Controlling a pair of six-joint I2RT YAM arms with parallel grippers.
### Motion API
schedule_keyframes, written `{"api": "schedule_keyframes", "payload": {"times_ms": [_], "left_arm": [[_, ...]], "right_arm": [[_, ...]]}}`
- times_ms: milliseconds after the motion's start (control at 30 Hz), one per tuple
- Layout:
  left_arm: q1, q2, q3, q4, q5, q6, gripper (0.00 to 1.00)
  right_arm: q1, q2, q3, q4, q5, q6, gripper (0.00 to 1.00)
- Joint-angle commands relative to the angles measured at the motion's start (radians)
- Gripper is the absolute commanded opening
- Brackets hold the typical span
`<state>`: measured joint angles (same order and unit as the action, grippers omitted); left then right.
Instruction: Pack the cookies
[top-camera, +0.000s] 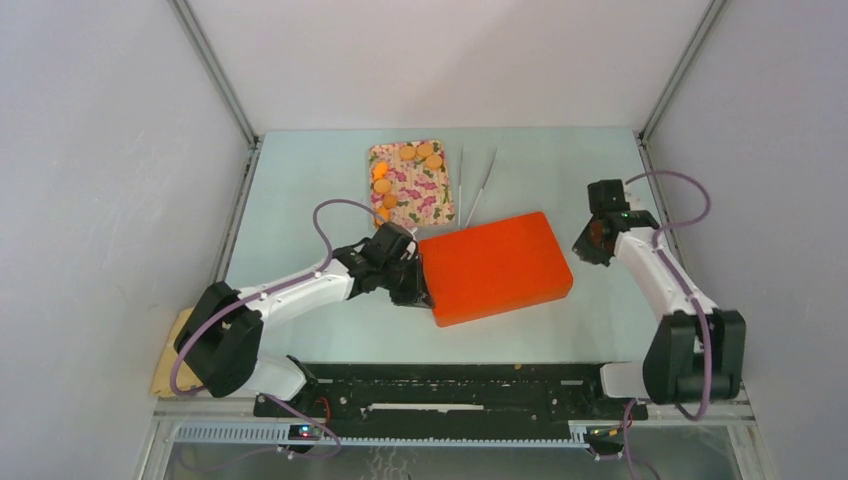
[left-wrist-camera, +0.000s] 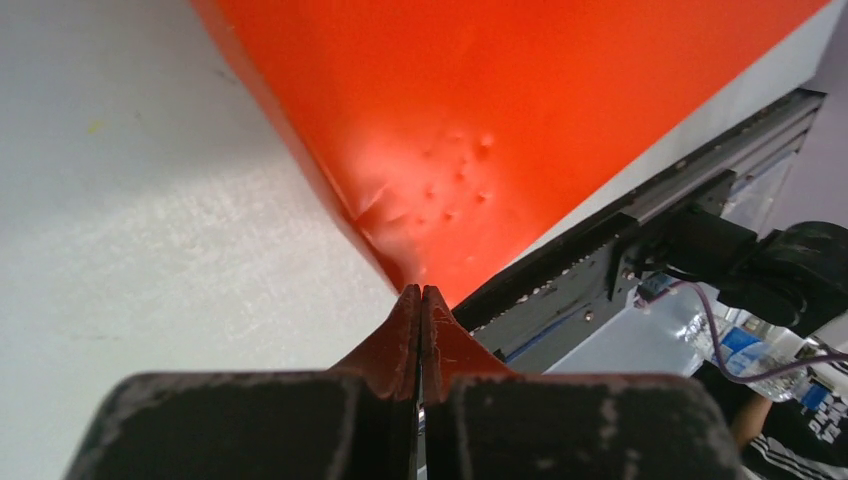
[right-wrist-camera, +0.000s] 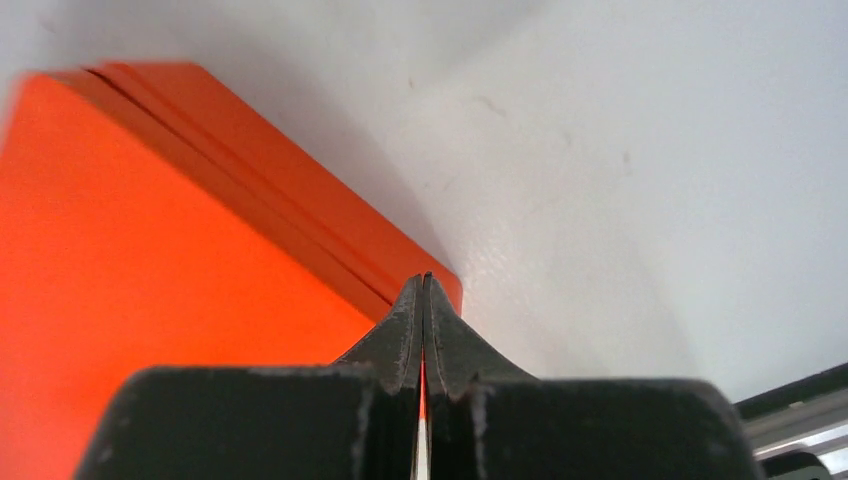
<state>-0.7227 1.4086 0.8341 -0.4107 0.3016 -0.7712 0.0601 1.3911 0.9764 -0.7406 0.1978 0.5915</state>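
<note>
Lower centre, top view: left gripper (top-camera: 420, 292) clenched, empty, tips touching near-left corner of orange box (top-camera: 495, 265). Mid-right: right gripper (top-camera: 597, 240) likewise clenched on nothing, near box's right end. Upper centre: cookies (top-camera: 382, 185) on patterned tray (top-camera: 425, 198), none packed; tongs (top-camera: 480, 185) alongside. Probable step: raise lid. Seat tips in lid seam w/ right arm bracing vs. sliding.

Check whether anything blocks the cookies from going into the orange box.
Yes: the orange box is closed, its lid covering the inside. The cookies lie on the patterned tray behind it; the left gripper is shut at the box's near-left corner.
</note>
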Motion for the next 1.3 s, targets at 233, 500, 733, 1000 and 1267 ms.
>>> {"api": "schedule_keyframes", "payload": {"times_ms": [233, 500, 733, 1000, 1267], "left_arm": [[-0.007, 0.041, 0.063, 0.126, 0.101, -0.012, 0.0], [-0.006, 0.069, 0.075, 0.141, 0.125, -0.005, 0.0], [-0.007, 0.094, 0.07, 0.178, 0.161, -0.011, 0.0], [-0.006, -0.055, 0.137, 0.062, -0.045, 0.082, 0.0], [-0.006, -0.27, 0.155, -0.008, -0.435, 0.145, 0.05]], "right_arm": [[0.115, -0.164, 0.117, -0.164, 0.146, -0.017, 0.0], [0.213, -0.115, 0.092, -0.158, 0.088, -0.006, 0.0], [0.23, -0.042, 0.047, -0.142, 0.057, 0.003, 0.0], [0.236, -0.1, 0.066, -0.112, 0.098, -0.009, 0.02], [0.251, -0.223, 0.113, -0.081, 0.157, -0.059, 0.25]]}}
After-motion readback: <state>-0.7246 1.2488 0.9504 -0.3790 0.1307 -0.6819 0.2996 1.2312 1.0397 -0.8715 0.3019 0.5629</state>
